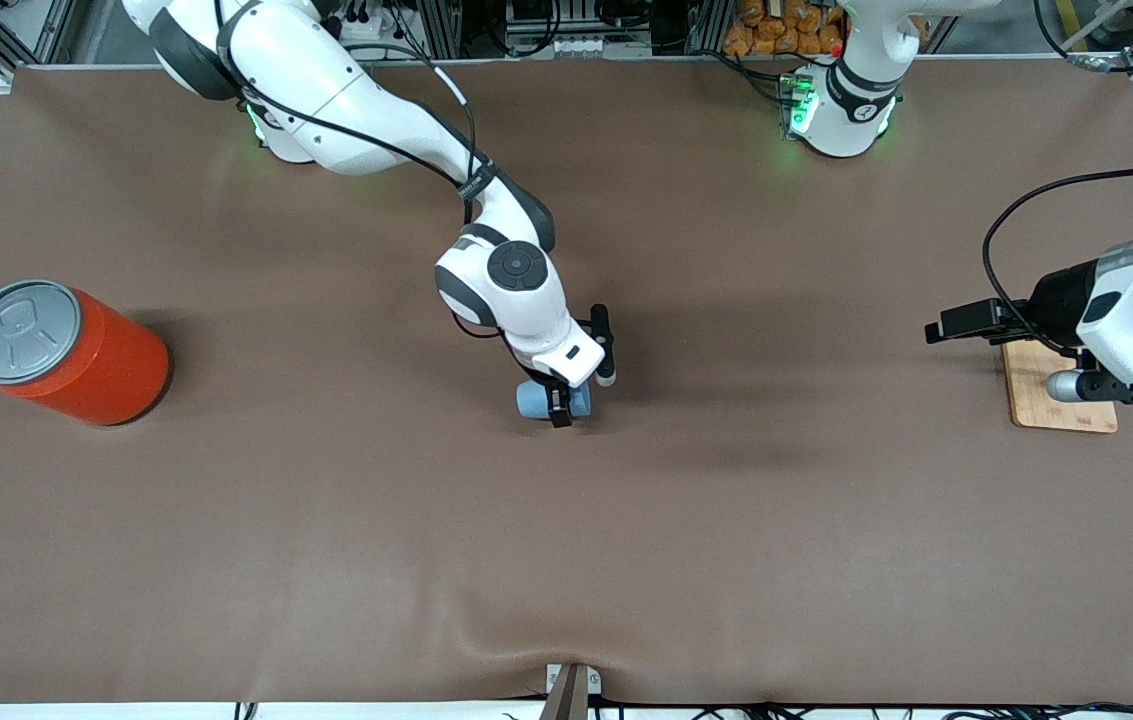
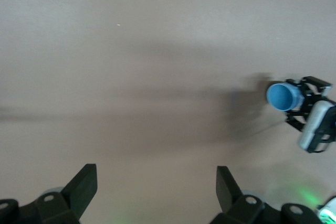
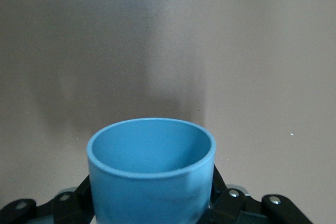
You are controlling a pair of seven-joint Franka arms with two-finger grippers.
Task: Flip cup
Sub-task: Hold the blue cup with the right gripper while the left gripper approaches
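- Brown cloth covers the table (image 1: 326, 520), with both arm bases along its edge farthest from the front camera
- the right gripper (image 1: 558, 403) sits over the middle of the table, clamped on the cup (image 1: 534, 400)
- the cup is light blue with a darker blue inside; in the right wrist view its open mouth (image 3: 152, 148) faces away from the gripper, the black fingers (image 3: 71, 203) pressed to its sides
- whether the cup touches the table cannot be told
- the left gripper (image 1: 1111, 385) waits over a small wooden board (image 1: 1061, 405) at the left arm's end of the table, its fingers (image 2: 84, 184) spread apart and holding nothing
- an orange can (image 1: 76, 355) with a grey lid stands at the right arm's end, well apart from the cup
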